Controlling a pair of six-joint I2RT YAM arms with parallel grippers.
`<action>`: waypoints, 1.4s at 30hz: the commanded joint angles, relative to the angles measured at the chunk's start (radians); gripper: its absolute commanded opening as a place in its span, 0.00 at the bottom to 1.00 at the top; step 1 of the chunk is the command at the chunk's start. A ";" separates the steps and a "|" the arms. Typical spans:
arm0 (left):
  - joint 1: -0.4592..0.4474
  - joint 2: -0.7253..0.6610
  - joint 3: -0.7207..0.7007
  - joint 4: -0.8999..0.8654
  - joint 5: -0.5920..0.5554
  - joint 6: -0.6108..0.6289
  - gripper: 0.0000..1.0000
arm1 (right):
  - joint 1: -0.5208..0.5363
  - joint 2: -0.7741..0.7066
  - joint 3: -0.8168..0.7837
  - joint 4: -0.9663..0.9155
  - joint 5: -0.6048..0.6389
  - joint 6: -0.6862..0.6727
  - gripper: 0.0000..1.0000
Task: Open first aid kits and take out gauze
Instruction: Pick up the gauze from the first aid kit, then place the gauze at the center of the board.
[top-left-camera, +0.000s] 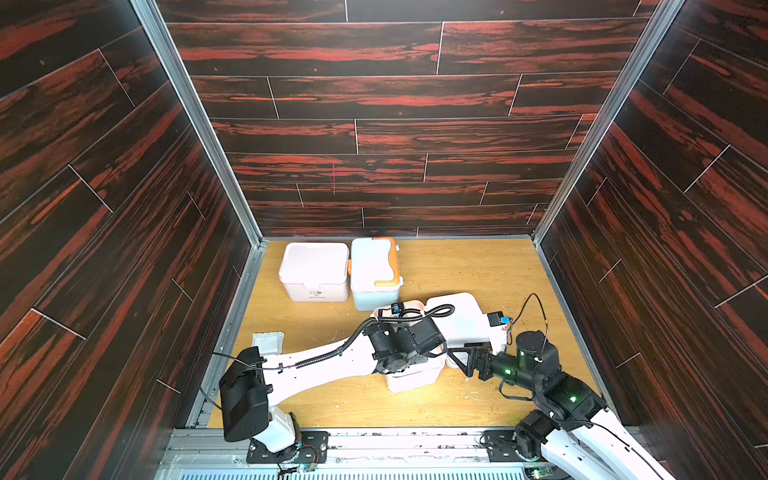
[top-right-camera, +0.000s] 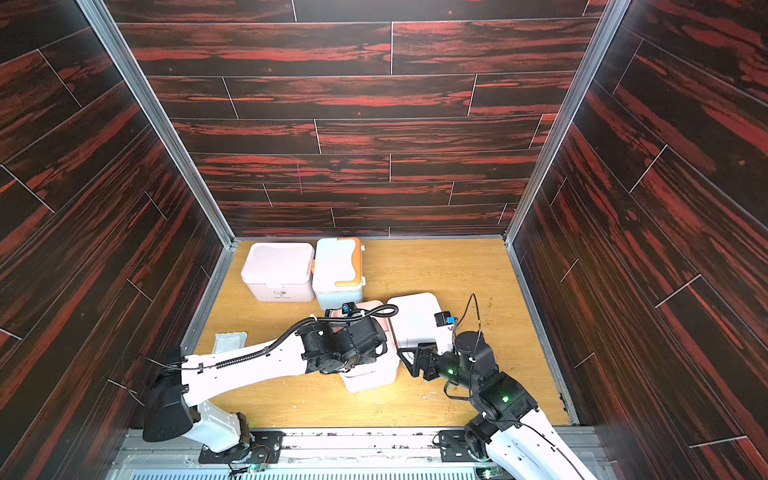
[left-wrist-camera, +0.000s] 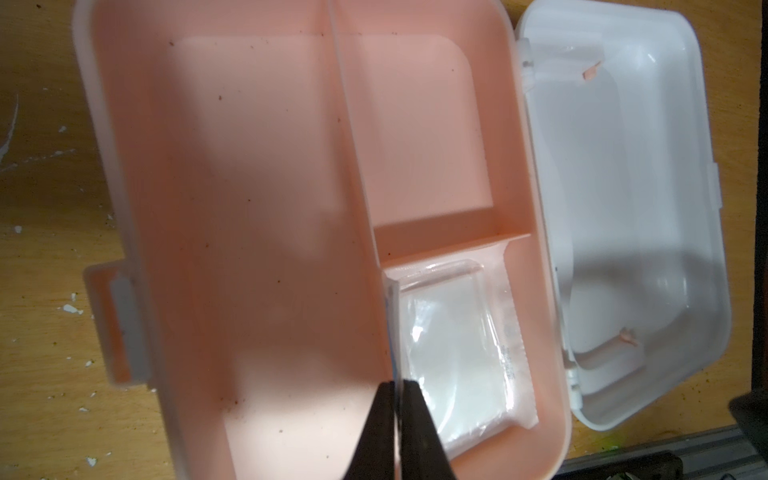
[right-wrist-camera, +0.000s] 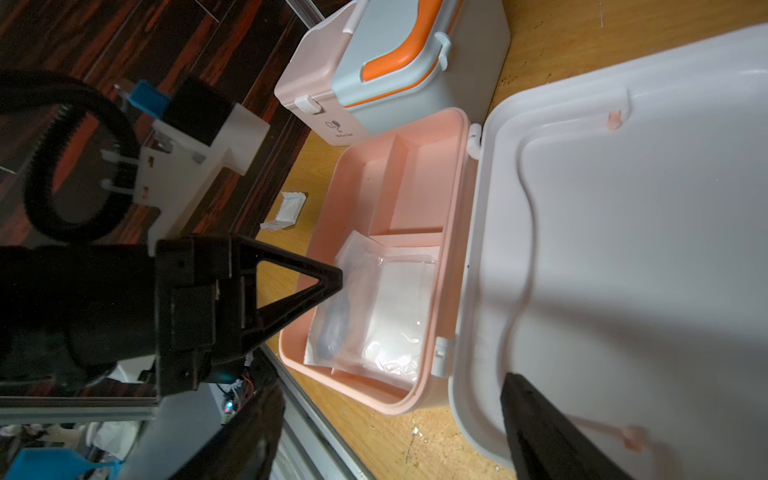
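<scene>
A pink first aid kit (left-wrist-camera: 104, 124) stands open in mid-table, its white lid (left-wrist-camera: 648, 208) folded back flat beside it. In the kit's small corner compartment lies a gauze packet (left-wrist-camera: 449, 357) in clear wrap. My left gripper (left-wrist-camera: 397, 384) reaches down into the kit and is shut on the packet's upturned edge. In the right wrist view the same gauze packet (right-wrist-camera: 390, 307) shows with the left gripper (right-wrist-camera: 332, 276) at its edge. My right gripper (top-left-camera: 459, 357) hangs open beside the lid (top-left-camera: 457, 316), holding nothing. In both top views the left wrist hides the left gripper's fingers.
Two closed kits stand at the back left: a pinkish-white one (top-left-camera: 313, 270) and a pale blue one with an orange handle (top-left-camera: 374, 270). Another gauze packet (top-left-camera: 268, 343) lies on the table near the left wall. The metal rail runs along the front edge.
</scene>
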 joint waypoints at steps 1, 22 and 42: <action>-0.004 -0.004 0.004 -0.028 -0.021 -0.015 0.00 | 0.001 0.007 -0.004 0.019 -0.022 -0.012 0.99; 0.032 -0.385 -0.128 0.080 -0.308 0.023 0.00 | 0.004 0.260 0.217 0.008 -0.125 -0.027 0.99; 0.414 -0.735 -0.424 -0.040 -0.478 -0.055 0.00 | 0.373 0.603 0.403 0.135 0.118 -0.139 0.99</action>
